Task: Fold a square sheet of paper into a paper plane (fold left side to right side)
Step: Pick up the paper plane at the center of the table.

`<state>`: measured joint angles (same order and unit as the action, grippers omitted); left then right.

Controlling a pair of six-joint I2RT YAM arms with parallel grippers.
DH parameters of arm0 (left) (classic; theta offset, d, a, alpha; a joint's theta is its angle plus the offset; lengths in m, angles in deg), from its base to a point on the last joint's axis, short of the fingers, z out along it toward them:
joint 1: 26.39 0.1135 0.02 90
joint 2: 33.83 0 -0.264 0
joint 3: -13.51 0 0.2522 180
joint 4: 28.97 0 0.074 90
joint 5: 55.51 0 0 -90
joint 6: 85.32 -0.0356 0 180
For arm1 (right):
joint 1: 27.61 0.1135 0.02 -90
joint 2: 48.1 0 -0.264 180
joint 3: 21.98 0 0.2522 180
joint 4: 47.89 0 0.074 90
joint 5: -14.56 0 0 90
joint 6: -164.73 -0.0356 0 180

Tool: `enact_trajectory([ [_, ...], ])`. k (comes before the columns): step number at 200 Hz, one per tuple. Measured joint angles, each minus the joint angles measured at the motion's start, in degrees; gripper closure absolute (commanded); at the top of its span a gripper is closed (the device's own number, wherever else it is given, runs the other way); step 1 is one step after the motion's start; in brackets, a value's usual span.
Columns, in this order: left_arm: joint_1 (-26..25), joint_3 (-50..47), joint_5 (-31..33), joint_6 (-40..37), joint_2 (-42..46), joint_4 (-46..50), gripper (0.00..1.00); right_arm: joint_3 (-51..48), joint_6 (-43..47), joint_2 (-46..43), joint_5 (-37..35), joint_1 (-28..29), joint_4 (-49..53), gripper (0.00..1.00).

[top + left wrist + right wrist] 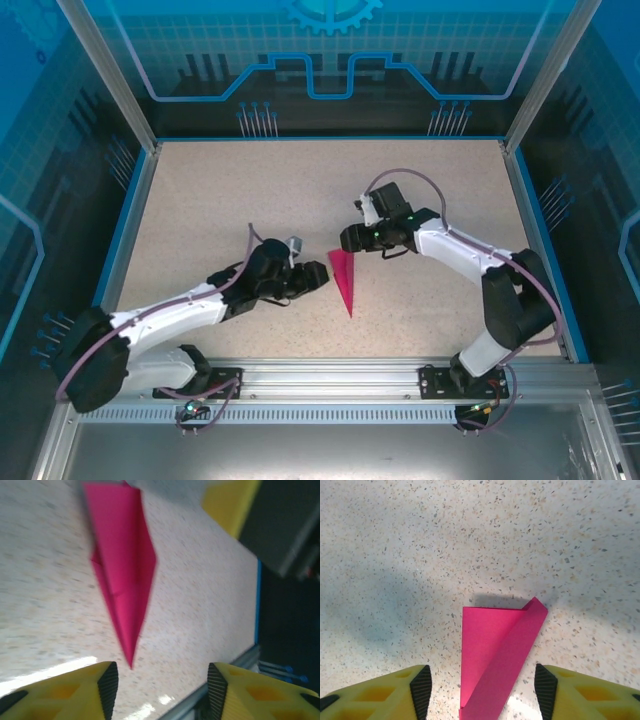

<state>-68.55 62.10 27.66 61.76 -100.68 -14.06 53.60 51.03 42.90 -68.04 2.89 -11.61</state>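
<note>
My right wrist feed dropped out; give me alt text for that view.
The folded magenta paper plane lies on the speckled table, blunt end away from the camera, between the right gripper's open yellow fingers.

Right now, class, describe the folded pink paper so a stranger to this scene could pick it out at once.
Find the speckled beige table, then the gap between the left pincer and the right pincer near its middle. There lies the paper plane: a narrow dart pointing at the near edge, its magenta colour shared by nothing nearby.
</note>
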Motion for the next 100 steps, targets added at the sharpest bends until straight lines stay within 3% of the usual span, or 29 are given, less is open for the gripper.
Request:
enact_trajectory([
  [47,1.0,-0.3,8.1,-1.7,6.2,9.6,0.42,-0.7,-1.8,1.8,-9.6,9.7,5.7,0.39],
  [80,1.0,-1.2,10.1,-2.0,7.7,12.7,0.41,-0.7,-2.7,6.3,-12.4,10.9,8.0,0.61],
  [100,1.0,-1.3,11.1,-2.0,8.3,14.3,0.4,-0.7,-2.9,7.2,-13.2,11.9,9.2,0.81],
])
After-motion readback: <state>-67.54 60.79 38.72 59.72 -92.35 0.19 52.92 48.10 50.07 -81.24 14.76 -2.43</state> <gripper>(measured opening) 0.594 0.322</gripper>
